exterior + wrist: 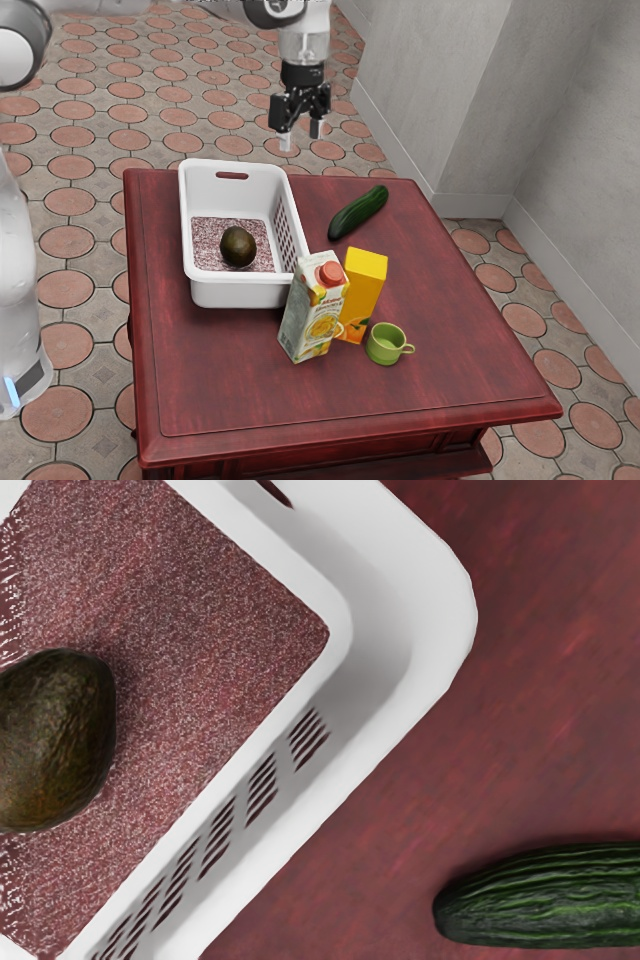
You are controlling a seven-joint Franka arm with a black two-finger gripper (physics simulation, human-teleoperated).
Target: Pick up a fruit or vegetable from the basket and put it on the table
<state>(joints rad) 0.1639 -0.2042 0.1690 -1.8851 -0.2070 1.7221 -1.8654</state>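
Hanging empty with its fingers parted, my pincer [301,136] points down, well above the table [250,410]. The avocado [238,247] sits on the floor of the basket [240,278], apart from the slotted side wall. I judge it fairly heavy for its bulk, firm or slightly yielding, its pebbled skin offering decent grip; it could roll if pinched off-centre, and a hard squeeze might bruise it. Best to take it across its narrower middle, pads low on both flanks (a grasp near the crown would probably slip upward). The arm [303,20] reaches in from the exterior view's upper left, the wrist upright; the basket's walls run slantwise in the wrist view, so the hand may need a turn before going down between them. Beyond the slotted wall, a cucumber [358,213] lies on the table; the cartons [330,305] stand near the basket's corner, beside a cup [385,345].
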